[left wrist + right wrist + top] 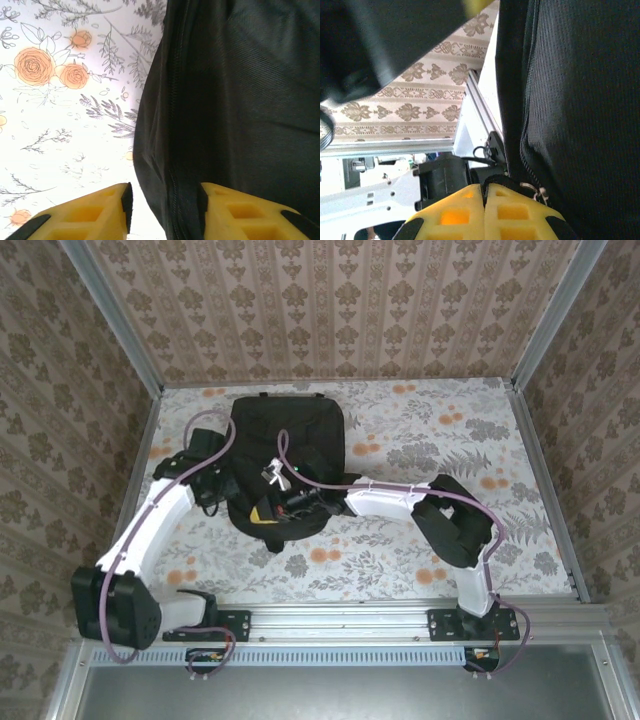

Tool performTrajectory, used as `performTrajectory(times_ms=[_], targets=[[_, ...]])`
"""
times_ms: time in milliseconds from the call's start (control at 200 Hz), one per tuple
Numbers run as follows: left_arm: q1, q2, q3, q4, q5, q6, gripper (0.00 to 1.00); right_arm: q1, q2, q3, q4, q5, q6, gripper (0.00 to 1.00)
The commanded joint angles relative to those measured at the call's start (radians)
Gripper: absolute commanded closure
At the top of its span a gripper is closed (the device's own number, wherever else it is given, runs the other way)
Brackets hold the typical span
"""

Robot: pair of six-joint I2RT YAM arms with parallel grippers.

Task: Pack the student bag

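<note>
Lying flat on a floral-printed table (430,440), the student bag (290,435), a large black backpack, sat toward the far left of centre, its rounded end pointing at the two arms. Patterned wallpaper (330,310) closed in the table on three sides.

The left gripper (222,488) reached in against the bag's left side. Seen from the left wrist, this gripper (164,192) had its yellow fingers (100,210) spread apart, with the bag's (240,100) side edge and a zip seam (175,150) running between them. Bare tablecloth (50,125) showed in the gap beside the left-hand finger.

The right gripper (268,508) stretched across to the near end of the bag. Seen from the right wrist, this gripper (484,187) had its yellow fingers (455,215) pressed tight together beside the bag's (580,100) black mesh-like fabric. A small metal zip pull (536,190) sat just beside the tips. Whether anything thin was pinched between them could not be told.

A small pale metal part of the right gripper showed above the bag.
</note>
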Motion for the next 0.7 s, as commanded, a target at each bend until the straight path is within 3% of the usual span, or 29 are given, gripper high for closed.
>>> performTrajectory(times_ms=[0,185,280,695], targets=[[0.007,-0.093,-0.018,-0.037,0.095,-0.068,0.57,-0.009,0.028,0.045,0.086,0.014,0.064,1.0],[0.022,-0.244,-0.184,0.06,0.283,-0.292,0.57,-0.015,0.033,0.017,0.138,0.002,0.084,1.0],[0.026,-0.292,-0.264,0.146,0.316,-0.384,0.57,-0.02,0.026,-0.013,0.176,-0.002,0.099,1.0],[0.03,-0.24,-0.281,0.158,0.306,-0.418,0.65,-0.025,-0.008,-0.065,0.188,-0.008,0.096,1.0]])
